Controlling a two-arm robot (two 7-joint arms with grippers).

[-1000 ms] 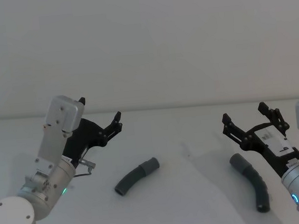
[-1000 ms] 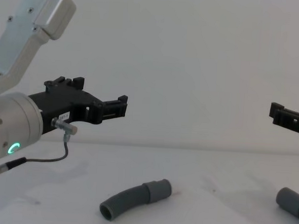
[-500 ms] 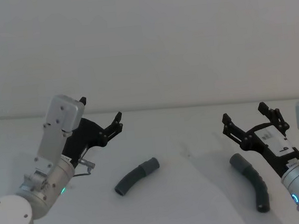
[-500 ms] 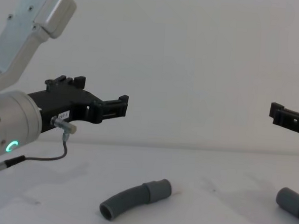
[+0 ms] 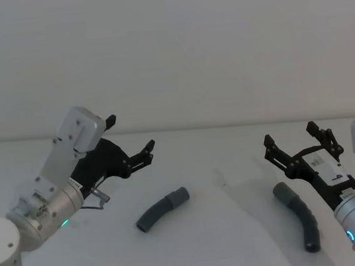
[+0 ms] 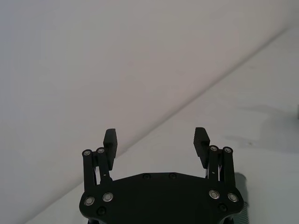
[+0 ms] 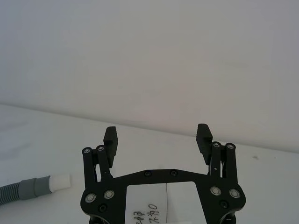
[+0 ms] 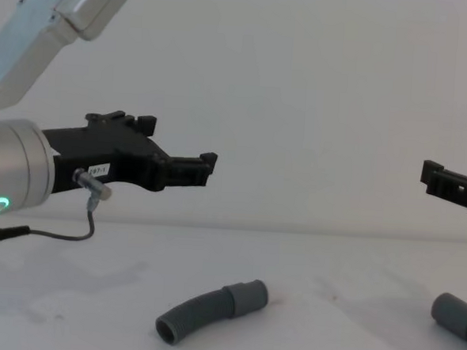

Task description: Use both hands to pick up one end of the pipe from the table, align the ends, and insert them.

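Two dark-grey ribbed pipe pieces lie apart on the white table (image 5: 226,241). The left piece (image 5: 163,208) (image 8: 209,308) is curved, with its smooth cuff end (image 5: 181,194) toward the right. The right piece (image 5: 298,214) (image 8: 455,315) lies under my right arm. My left gripper (image 5: 132,134) (image 8: 180,144) (image 6: 156,137) hovers open above the table, up and left of the left piece. My right gripper (image 5: 289,135) (image 7: 158,135) (image 8: 436,175) hangs open well above the table, beyond the right piece's cuffed far end. In the right wrist view a pipe end (image 7: 35,186) shows a grey cuff and a white tube tip (image 7: 60,181).
A plain pale wall (image 5: 189,56) stands behind the table. Bare white surface lies between the two pipe pieces. A thin grey cable (image 8: 63,232) loops under my left wrist.
My left gripper has swung to the right and slightly forward, closer to the left pipe piece. The right arm and both pipe pieces have not moved.
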